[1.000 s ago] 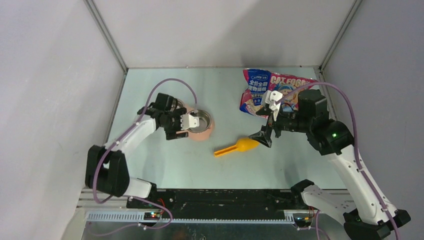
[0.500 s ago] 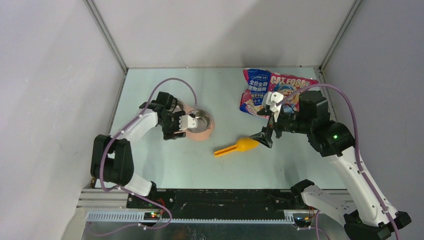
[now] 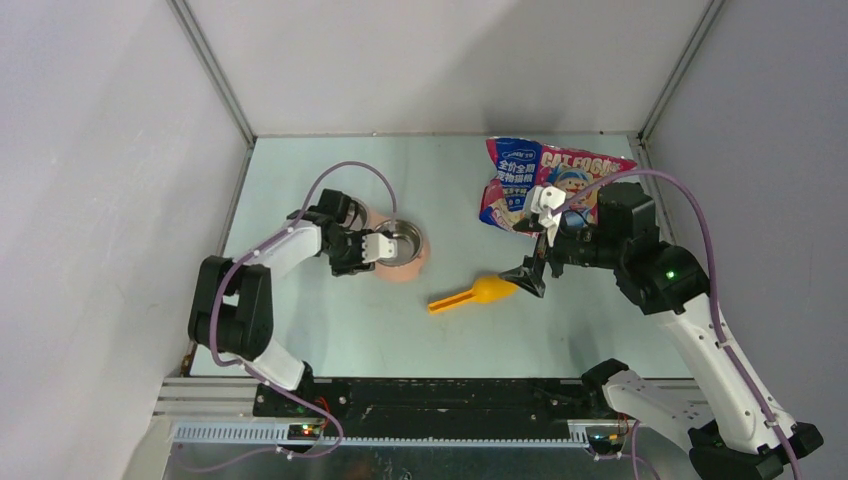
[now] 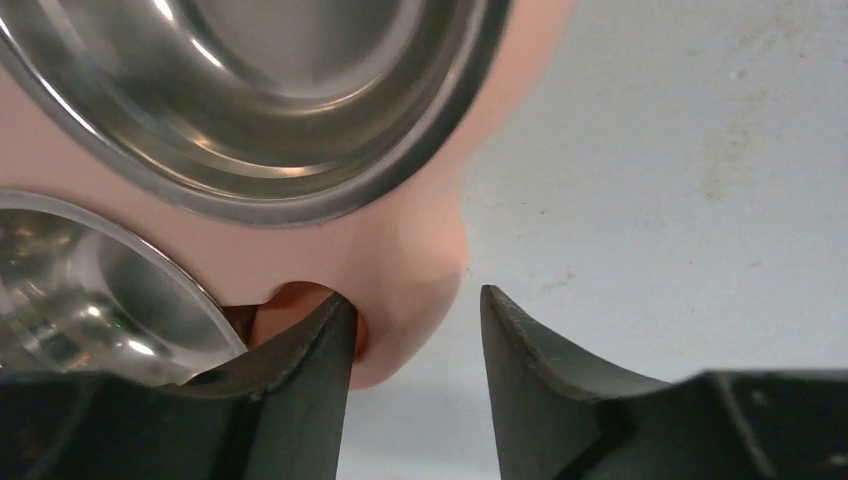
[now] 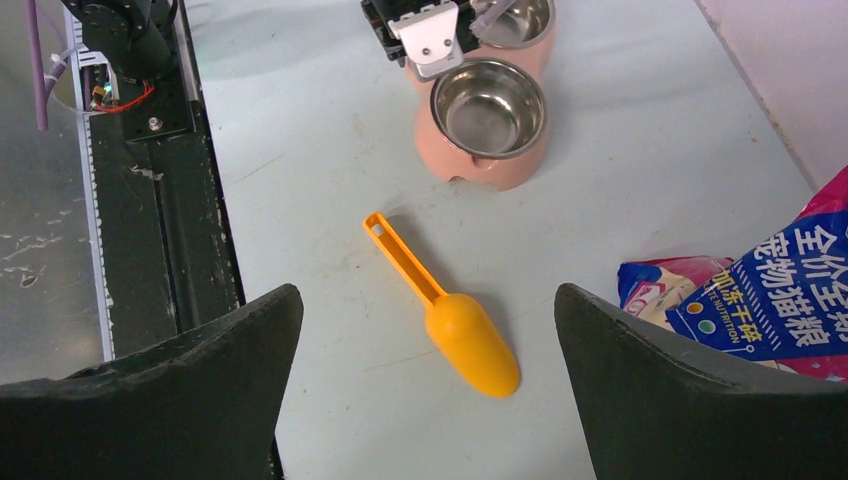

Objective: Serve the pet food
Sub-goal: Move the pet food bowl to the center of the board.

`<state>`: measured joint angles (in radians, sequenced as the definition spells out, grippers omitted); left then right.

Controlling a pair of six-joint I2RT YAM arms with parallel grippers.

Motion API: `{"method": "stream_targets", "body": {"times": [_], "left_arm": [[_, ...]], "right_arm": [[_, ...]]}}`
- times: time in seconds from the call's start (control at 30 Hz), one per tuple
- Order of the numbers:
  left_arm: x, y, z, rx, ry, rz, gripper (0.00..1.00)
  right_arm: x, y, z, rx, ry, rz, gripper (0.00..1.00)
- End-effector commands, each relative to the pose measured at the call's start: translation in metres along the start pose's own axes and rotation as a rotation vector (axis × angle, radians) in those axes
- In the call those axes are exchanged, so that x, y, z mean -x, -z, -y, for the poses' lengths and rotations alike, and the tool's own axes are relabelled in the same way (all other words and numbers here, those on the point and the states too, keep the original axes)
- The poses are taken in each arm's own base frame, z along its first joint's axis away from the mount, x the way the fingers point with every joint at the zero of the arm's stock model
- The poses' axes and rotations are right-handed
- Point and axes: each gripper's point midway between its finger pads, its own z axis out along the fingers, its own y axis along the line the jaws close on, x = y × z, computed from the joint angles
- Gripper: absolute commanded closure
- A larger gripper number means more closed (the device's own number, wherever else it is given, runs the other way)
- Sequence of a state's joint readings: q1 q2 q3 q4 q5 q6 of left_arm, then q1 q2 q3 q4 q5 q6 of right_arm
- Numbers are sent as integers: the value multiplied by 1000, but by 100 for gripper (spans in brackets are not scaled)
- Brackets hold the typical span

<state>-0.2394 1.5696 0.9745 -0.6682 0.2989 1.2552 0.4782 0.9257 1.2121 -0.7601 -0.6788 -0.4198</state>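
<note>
- Since the orange scoop [image 3: 480, 292] lies just below & ahead of the right tool [image 3: 537, 240], the right arm is clearly the nearer one. The left arm is well apart from it, over at the pink feeder [image 3: 408, 264].
- Scoop long axis runs diagonal on the counter [image 3: 330, 330]: thin handle end twd the feeder/left arm, fat end twd the right tool & bag. In the right wrist view the scoop [image 5: 462, 340] sits between the two fingers, slanting across the gap. So the wrist prob needs a turn before it can pinch the handle.
- Right tool [image 5: 425, 300]: jaws at full spread, nothing in them.
- Left tool [image 4: 415, 320]: abt half open, straddling a pink lobe of the feeder [image 4: 400, 250] rim. One finger is tucked into the notch under the rim, the other has a gap to the pink. Not clamped, holds nothing.
- Pet food: no loose kibble seen anywhere, so presumably all inside the bag [image 3: 520, 175]. It lies at the far right of the counter, print side up. The right tool overlaps its near edge in the top view; can't tell if touching.
- Views: the top view gives the whole bag + "CAT FOOD" print, while the right wrist catches only a corner of the bag [image 5: 760, 300].
- Right wrist shows both steel bowls, the near bowl [image 5: 488, 107] bare. The top view hides one under the left wrist.
- Only the left wrist view shows the finger-to-rim gap.
</note>
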Motion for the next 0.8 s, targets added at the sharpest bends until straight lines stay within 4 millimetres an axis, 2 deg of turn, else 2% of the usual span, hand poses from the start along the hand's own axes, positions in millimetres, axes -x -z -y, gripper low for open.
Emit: {"method": "stream_targets", "body": {"times": [0.0,0.1,0.23,0.5,0.67,0.77], "left_arm": [[4,-5,-9,12,16,10,52],[2,-8,-14,34,45,-7,62],[2,-8,-19,55,116,-15,67],[3,-8,-37,138,289,-22,68],[-1,-5,-66,245,349,-59,68],[-8,-12,-77,239,351,-105,68]], "right_arm": [[5,0,0,-4,40,23,1],[4,-1,0,-3,44,20,0],[3,-2,-1,-1,45,18,1],[5,1,-4,-1,56,32,0],[5,3,-5,-6,63,42,0],[5,2,-5,-6,61,42,0]]}}
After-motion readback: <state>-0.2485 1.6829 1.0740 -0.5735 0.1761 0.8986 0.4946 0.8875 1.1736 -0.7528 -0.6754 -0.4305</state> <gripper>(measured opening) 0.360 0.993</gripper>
